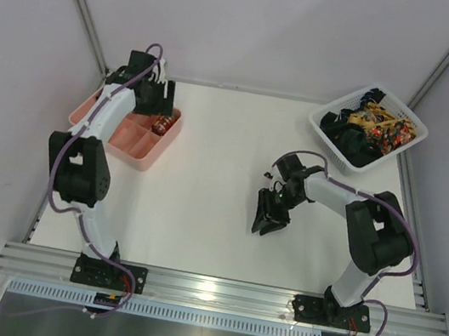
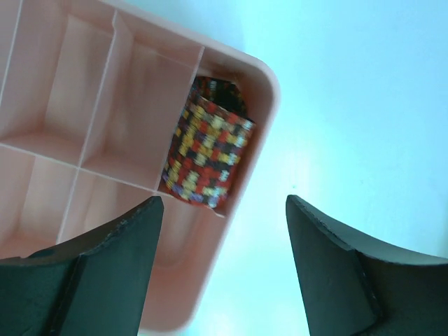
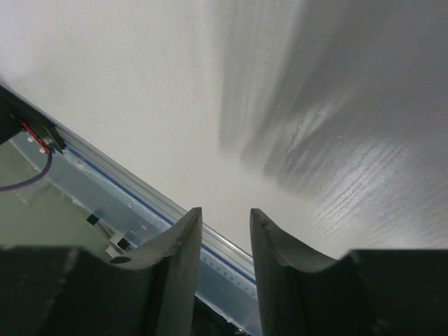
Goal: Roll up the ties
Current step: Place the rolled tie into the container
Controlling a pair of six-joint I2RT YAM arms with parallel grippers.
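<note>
One tie is rolled into a tight red, yellow and black coil (image 2: 206, 157) and stands in the corner compartment of the pink tray (image 2: 105, 105); the top view shows that same coil (image 1: 161, 125) at the tray's right side. My left gripper (image 2: 224, 203) hovers just above the coil, open and empty. It sits over the tray's (image 1: 130, 142) far right part in the top view, left gripper (image 1: 159, 108). Several more ties (image 1: 376, 124) lie heaped in the white basket (image 1: 324, 129). My right gripper (image 1: 268, 219) hangs over the middle of the table, open with nothing between its fingers (image 3: 182, 245).
The basket stands at the back right corner and the tray at the back left. An aluminium rail (image 1: 221, 290) runs along the near table edge; the right wrist view shows this rail (image 3: 140, 196) just beyond the fingers. White walls enclose the table.
</note>
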